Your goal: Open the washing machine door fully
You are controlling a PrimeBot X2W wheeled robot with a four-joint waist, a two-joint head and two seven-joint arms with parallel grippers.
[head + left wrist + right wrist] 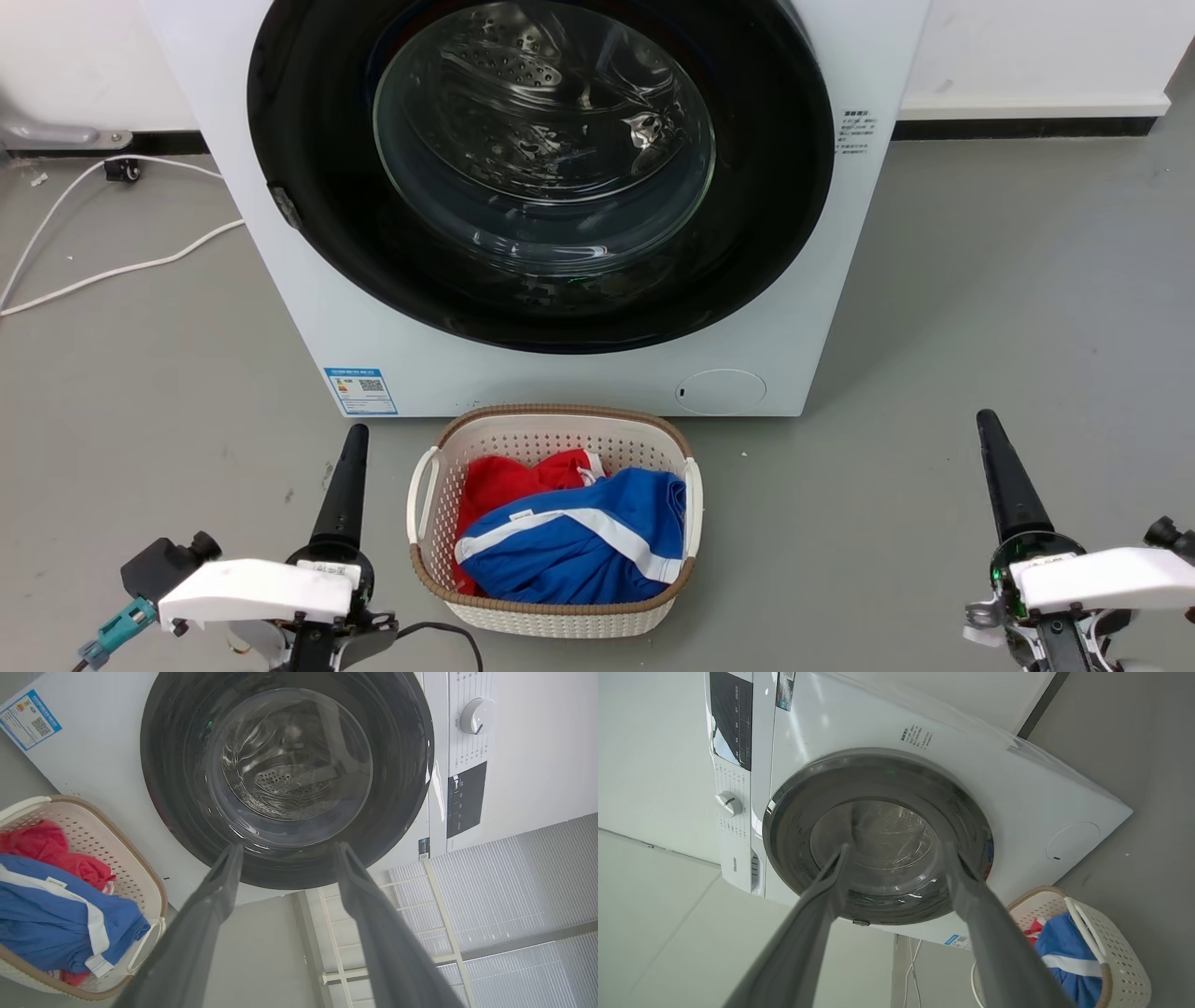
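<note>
The washing machine door point(308, 159) is a big round glossy black ring around a bulging clear glass bowl, and it lies flat and closed against the white machine front point(280, 308). A small grey catch point(285, 207) sits on its left rim. My left gripper point(353, 448) is at the left, raised above the floor and well short of the door, holding nothing. My right gripper point(991, 439) is at the right, likewise apart from the door. In the wrist views the left gripper point(285, 847) and the right gripper point(896, 847) each point at the door point(173, 765) point(789, 830) with fingers spread open.
A cream laundry basket point(425, 495) with red and blue clothes stands on the grey floor between my grippers, just before the machine. White cables point(112, 271) lie on the floor at the left. A white wall with a dark skirting runs behind.
</note>
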